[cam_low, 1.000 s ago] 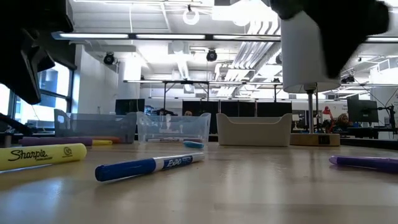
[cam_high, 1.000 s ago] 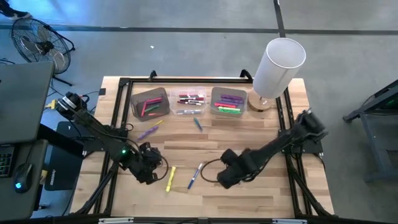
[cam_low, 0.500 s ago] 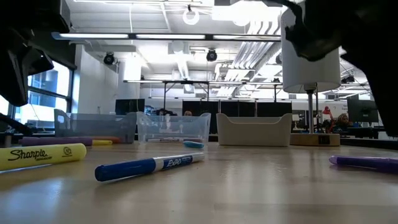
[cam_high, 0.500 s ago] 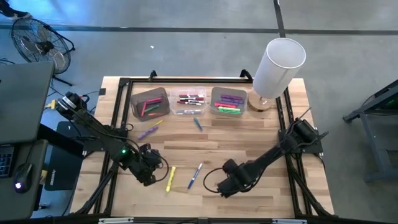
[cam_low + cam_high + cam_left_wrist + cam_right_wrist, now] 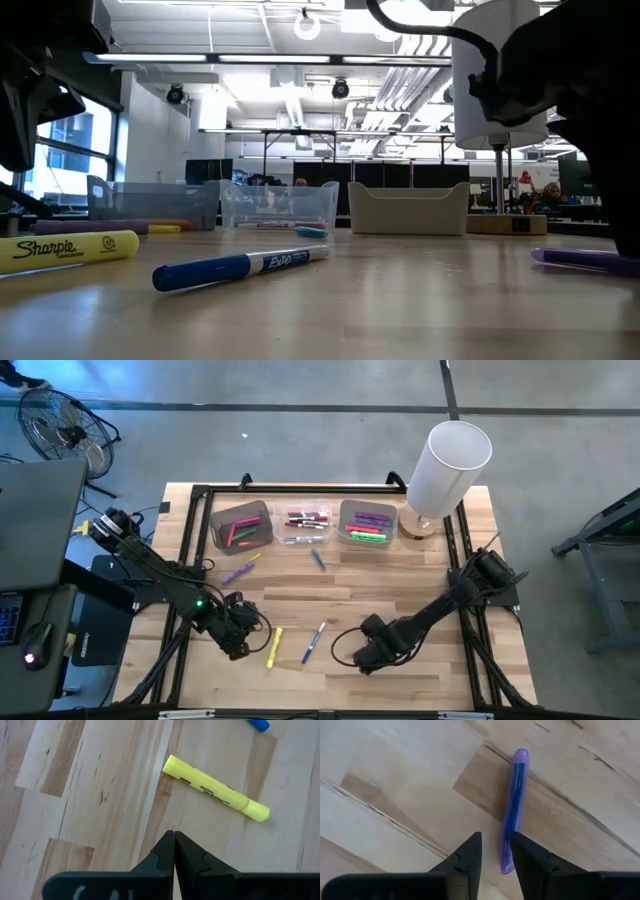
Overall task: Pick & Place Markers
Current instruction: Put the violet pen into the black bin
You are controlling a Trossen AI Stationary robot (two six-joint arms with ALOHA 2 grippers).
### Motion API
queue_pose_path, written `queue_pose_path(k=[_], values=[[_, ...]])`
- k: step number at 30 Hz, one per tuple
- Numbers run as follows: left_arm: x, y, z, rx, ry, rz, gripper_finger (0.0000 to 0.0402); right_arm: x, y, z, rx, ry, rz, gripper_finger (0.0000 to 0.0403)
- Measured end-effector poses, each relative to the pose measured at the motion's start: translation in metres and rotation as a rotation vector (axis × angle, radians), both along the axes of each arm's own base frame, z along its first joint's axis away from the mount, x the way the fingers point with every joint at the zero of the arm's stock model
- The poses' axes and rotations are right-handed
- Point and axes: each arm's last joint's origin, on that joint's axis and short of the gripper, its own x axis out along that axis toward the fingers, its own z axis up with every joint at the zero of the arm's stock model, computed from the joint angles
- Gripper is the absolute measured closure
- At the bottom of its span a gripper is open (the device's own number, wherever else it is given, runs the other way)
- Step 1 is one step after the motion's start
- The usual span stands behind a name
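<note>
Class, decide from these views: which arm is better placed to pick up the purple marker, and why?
The right. The right gripper hovers open over the purple marker, its tip between the fingers. The left gripper is shut, near the yellow highlighter.

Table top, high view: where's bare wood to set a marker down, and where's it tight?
Free: the near right corner of the wooden table, and the strip between the teal marker and the right gripper. Crowded: the three bins along the far edge; near centre, around the yellow highlighter and blue marker.
</note>
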Motion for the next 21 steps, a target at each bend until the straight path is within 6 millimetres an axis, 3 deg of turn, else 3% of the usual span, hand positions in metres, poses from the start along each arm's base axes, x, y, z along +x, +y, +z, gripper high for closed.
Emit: queue_pose_path(k=[7,13,21], values=[[0.000,0.000,0.000,0.000,0.001,0.000,0.0401,-0.008,-0.005,-0.013,-0.010,0.013,-0.002,0.0335],[0.000,0.000,0.000,0.004,0.004,-0.018,0.0401,-0.007,-0.004,-0.011,-0.005,0.021,-0.001,0.0364],[0.000,0.000,0.000,0.017,0.001,-0.041,0.0401,0.001,-0.001,0.005,-0.039,0.010,0.023,0.0321]])
